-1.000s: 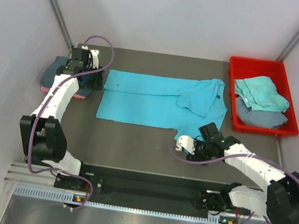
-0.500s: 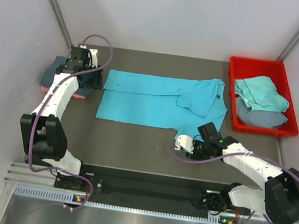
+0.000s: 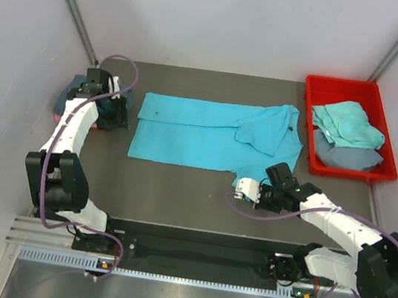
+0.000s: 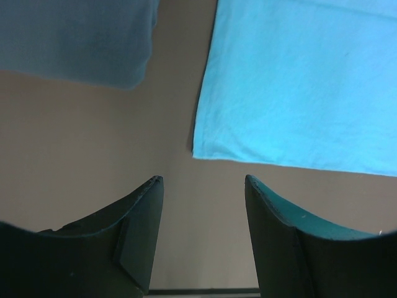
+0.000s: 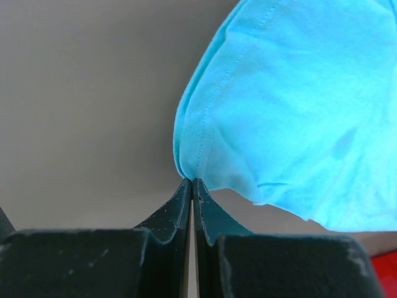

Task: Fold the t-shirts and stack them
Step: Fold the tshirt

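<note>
Right wrist view: my right gripper (image 5: 192,181) has its two dark fingers pressed together, and a fold of hem on the plain turquoise cloth t-shirt (image 5: 291,112) meets their very tips, so I read it as pinching that edge. From the top camera, this gripper (image 3: 247,190) sits at the near right corner of the shirt (image 3: 201,134), which lies spread flat across the middle of the dark grey table (image 3: 176,198), with one sleeve doubled over on its right side.

My left gripper (image 4: 201,179) is released, its jaws wide apart over bare table and holding nothing. The turquoise shirt's near left corner (image 4: 310,81) lies just ahead of it to the right, and a folded slate blue-grey t-shirt (image 4: 74,37) is ahead to the left. From above, that gripper (image 3: 112,116) hangs between the two.

At the far right, the red rectangular plastic bin (image 3: 343,85) holds a crumpled teal t-shirt (image 3: 345,122) on top of a slate grey one (image 3: 348,156).
</note>
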